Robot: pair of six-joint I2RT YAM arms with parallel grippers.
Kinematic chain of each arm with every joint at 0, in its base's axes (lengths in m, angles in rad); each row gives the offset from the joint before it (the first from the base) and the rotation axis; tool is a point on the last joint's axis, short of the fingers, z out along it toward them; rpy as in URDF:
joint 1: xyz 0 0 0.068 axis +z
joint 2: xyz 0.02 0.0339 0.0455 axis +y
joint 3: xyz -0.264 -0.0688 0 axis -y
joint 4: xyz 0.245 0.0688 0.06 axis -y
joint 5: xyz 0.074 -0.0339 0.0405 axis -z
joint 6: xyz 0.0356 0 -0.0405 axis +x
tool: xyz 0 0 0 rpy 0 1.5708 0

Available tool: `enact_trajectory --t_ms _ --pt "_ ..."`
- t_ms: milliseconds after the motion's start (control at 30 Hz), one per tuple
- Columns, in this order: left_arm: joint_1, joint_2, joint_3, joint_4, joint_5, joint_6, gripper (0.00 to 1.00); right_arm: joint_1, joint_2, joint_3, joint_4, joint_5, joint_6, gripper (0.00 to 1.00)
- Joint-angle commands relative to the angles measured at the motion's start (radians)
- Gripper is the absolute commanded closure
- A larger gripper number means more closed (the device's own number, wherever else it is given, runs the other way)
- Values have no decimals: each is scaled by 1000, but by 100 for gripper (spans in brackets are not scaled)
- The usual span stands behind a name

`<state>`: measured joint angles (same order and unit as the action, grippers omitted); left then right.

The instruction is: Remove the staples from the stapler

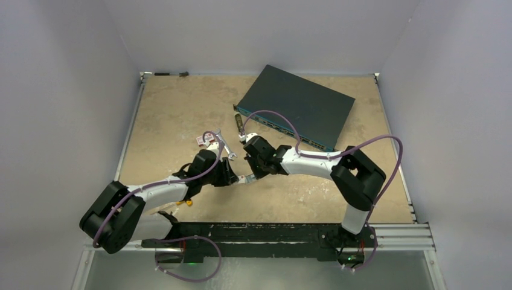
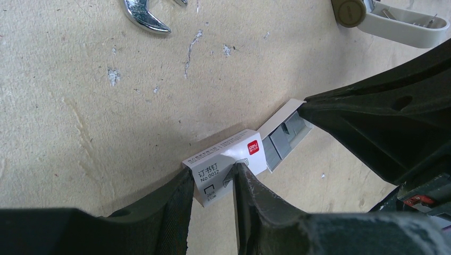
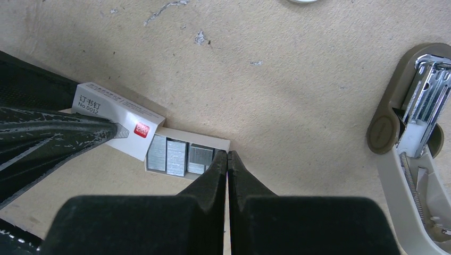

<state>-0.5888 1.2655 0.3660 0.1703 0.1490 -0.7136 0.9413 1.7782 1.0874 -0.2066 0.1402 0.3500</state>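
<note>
The stapler (image 3: 415, 149) lies opened on the table (image 1: 169, 115), just beyond both grippers, with the wrench (image 2: 141, 16) to its left and a dark switch box (image 1: 296, 106) far-right. The left gripper (image 2: 211, 171) clamps the staple box (image 2: 226, 167). The right gripper (image 3: 227, 155) is clenched at the box's slid-out tray, with bare tabletop to the right.

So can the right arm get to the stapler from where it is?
Probably yes: the stapler lies open on bare table close beside the right gripper, with nothing between. Its jaws are shut at the end of the staple box, so it must open first.
</note>
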Motion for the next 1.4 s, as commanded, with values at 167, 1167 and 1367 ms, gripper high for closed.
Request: enact_trajectory --t_ms 167,1167,1367 --pt "-3 -8 -10 -1 -12 20 69 -9 -38 13 34 -33 17 100" --pt "-3 6 -1 5 -5 19 69 -35 17 57 -27 -19 158 100" --pt "-2 6 -1 8 -3 17 69 -36 4 48 -18 9 189 100"
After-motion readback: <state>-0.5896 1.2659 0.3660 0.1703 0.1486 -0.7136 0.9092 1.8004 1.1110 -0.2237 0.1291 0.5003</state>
